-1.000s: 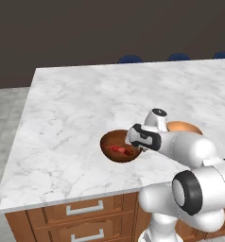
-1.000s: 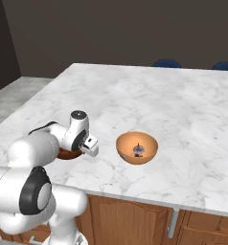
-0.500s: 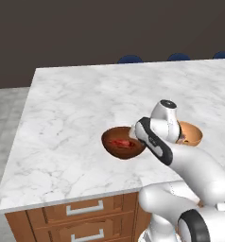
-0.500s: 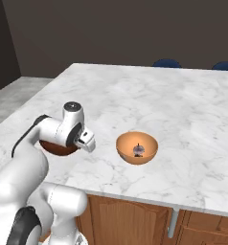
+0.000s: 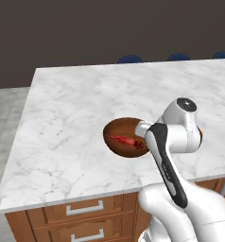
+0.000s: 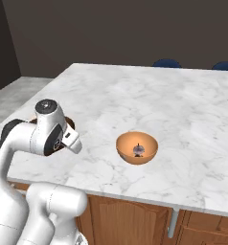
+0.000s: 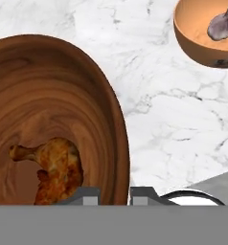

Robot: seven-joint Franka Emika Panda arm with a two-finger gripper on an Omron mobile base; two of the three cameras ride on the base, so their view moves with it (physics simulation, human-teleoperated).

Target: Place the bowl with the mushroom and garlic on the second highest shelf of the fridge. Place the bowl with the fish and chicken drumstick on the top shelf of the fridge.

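My gripper is shut on the rim of the large dark brown bowl, which holds a chicken drumstick. In the left base view this bowl hangs slightly above the marble counter, with red food inside and my gripper at its right rim. The small orange bowl with the mushroom and garlic rests on the counter to the right, a grey-purple lump inside it. The fridge and its shelves are out of view.
Blue chair backs stand beyond the counter's far edge. Wooden drawers run under the near edge. The counter's left edge drops to a grey floor.
The hand has risen and swung a little right, carrying the brown bowl up off the counter. The orange bowl has stayed put.
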